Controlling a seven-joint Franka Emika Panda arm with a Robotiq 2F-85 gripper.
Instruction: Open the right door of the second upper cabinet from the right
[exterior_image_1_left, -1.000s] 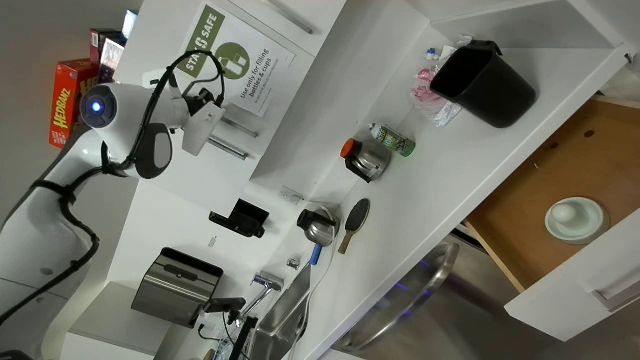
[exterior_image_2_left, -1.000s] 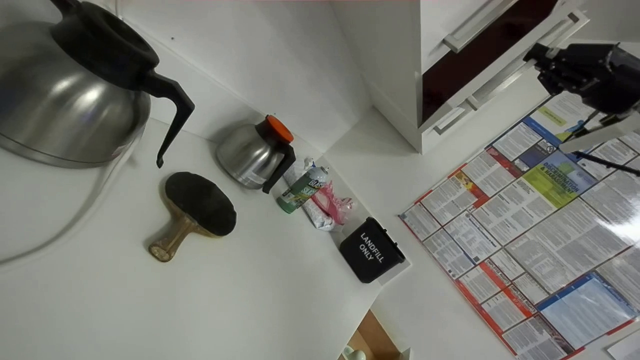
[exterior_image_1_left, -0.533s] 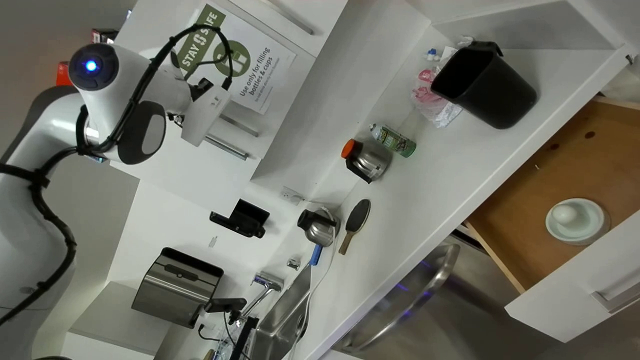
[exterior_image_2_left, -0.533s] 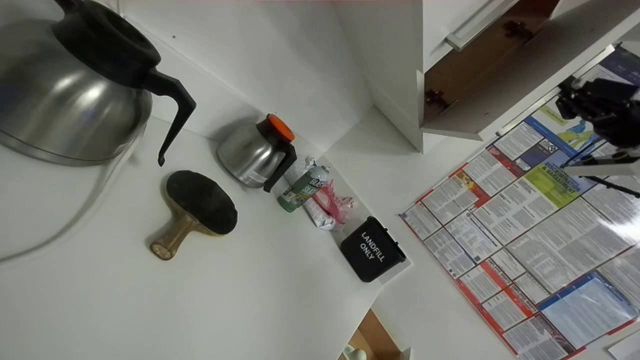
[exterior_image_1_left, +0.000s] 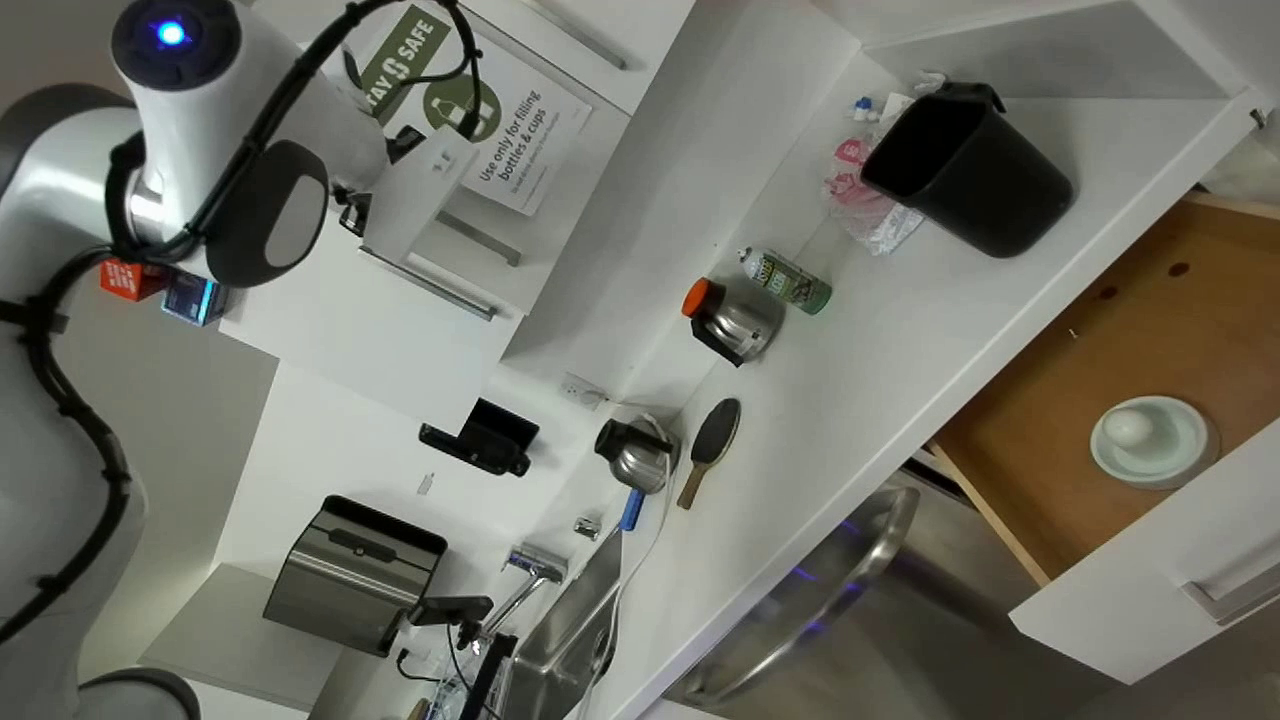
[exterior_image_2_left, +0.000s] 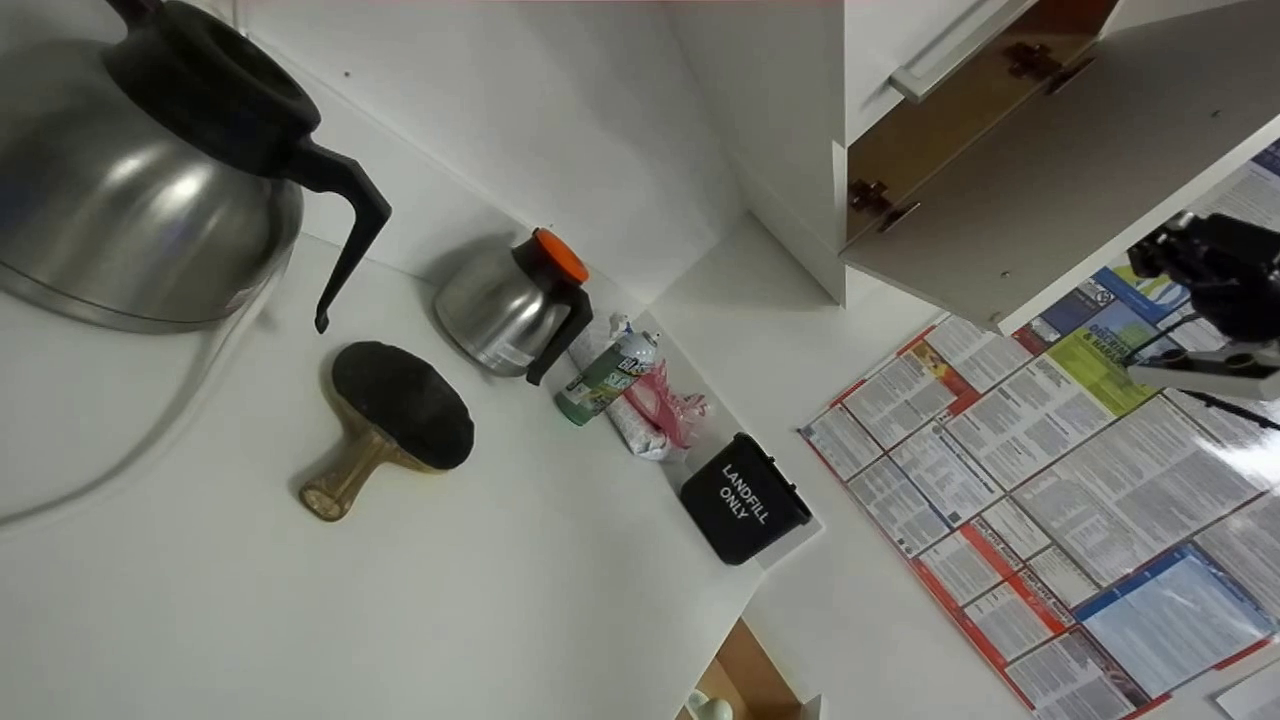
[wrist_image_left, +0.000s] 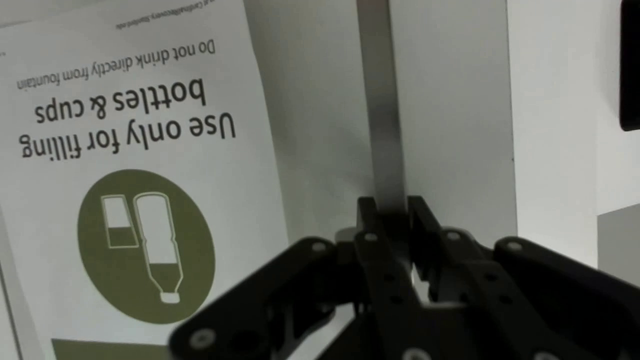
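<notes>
The right door with the green and white poster shows in an exterior view and in the wrist view. It stands open; its bare inner face and hinges show in an exterior view. Its bar handle shows in an exterior view and runs between my fingertips in the wrist view. My gripper is shut on this handle. The gripper also shows in an exterior view beyond the door's free edge, where the door hides the handle. The left door's handle is beside it.
The neighbouring cabinet door's handle is by the opening. Below, the counter bears a black bin, a spray can, steel pots and a paddle. A lower drawer is pulled out.
The door has swung from slightly ajar to partly open, showing its inner face and hinges. My gripper has travelled with the handle, away from the cabinet. The arm has moved along.
</notes>
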